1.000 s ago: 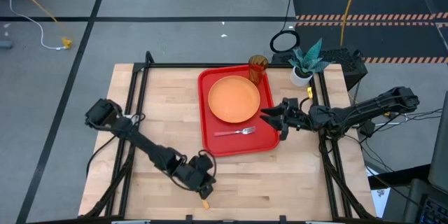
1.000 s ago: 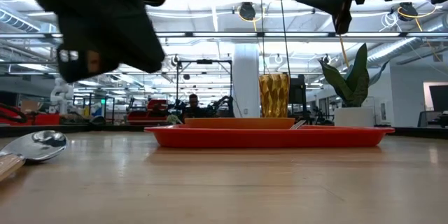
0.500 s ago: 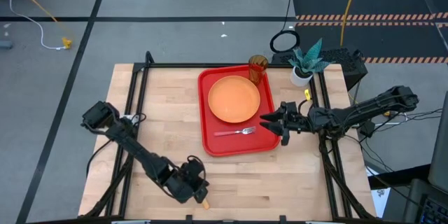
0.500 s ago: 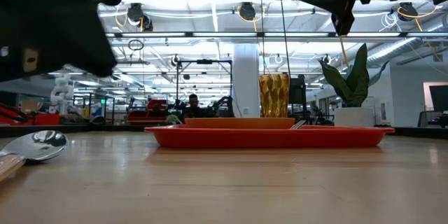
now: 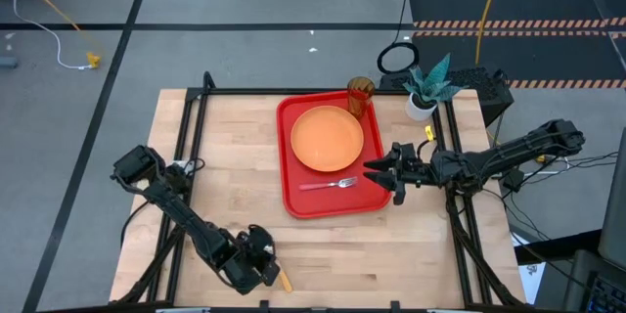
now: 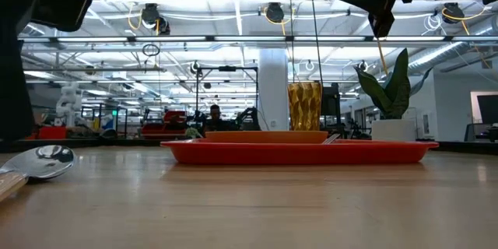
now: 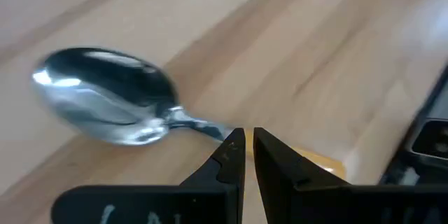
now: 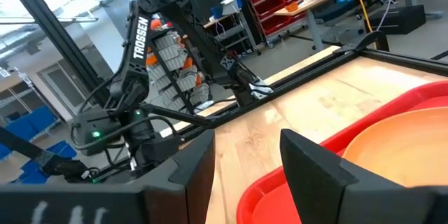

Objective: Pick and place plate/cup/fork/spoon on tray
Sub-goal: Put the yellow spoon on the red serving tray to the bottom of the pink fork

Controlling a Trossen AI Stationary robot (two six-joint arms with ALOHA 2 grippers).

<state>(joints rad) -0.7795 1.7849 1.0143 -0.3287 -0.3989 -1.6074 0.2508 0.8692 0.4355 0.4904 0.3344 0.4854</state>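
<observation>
Tray (image 5: pixel 290 117) sits at the far centre-right of the table. On it: plate (image 5: pixel 327 138) in the far half, fork (image 5: pixel 329 185) lying across the near half just beside the plate, tines pointing right. Cup (image 5: pixel 359 96) stands upright at the tray's far right corner; I cannot tell from above whether it is inside the rim, though the low view shows it rising behind the plate. So three of four items look placed.

Spoon (image 7: pixel 115 104) is the one left. It lies flat on the bare wood at the near edge of the table, left of centre, well apart from the tray; only a bit of its orange handle shows past the arm in the high view. Bowl faces up, handle running toward the table edge.

Left gripper (image 7: pixel 244 148) is over the spoon's neck, where bowl meets handle. Its fingers are nearly pressed together, only a slit between them, and nothing is pinched. My reading: it must spread before it can take the handle. The left arm is stretched from its base at the table's left edge down to the near edge, wrist bent low.

Right gripper (image 5: pixel 381 173) waits over the tray's right rim, raised off the table, fingers spread, holding nothing. Parked there, it stays well above the tray.
</observation>
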